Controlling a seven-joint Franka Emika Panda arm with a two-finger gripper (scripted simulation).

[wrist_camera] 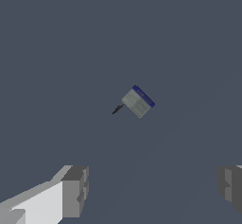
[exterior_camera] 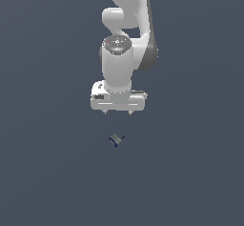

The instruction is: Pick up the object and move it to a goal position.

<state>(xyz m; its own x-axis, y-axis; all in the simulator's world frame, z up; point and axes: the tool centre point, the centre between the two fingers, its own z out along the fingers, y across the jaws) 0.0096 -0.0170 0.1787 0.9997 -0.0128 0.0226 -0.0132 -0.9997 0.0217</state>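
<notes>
1. Progress: the task is sitting at its opening stage. The object (exterior_camera: 116, 140) is lying untouched on the plain dark surface (exterior_camera: 52, 172); nothing is lifted, and no goal marker is showing in either view.
2. Object position: the exterior view is showing it below the gripper (exterior_camera: 117, 112) with a clear gap of bare surface between the two, roughly centred under the fingertips. In the wrist view the object (wrist_camera: 137, 101) is appearing ahead of the fingers (wrist_camera: 75, 190), well apart from both, with its navy edge turned away from them and a thin dark sliver poking out of its near side.
3. Tool state: the jaws are standing wide apart, one finger at each side of the wrist view, gripping nothing and touching nothing.
4. Remaining, as a judgement: descending over the object, closing on it, lifting, then carrying to the goal. The piece is tiny against the fingers, so centring is looking critical.
</notes>
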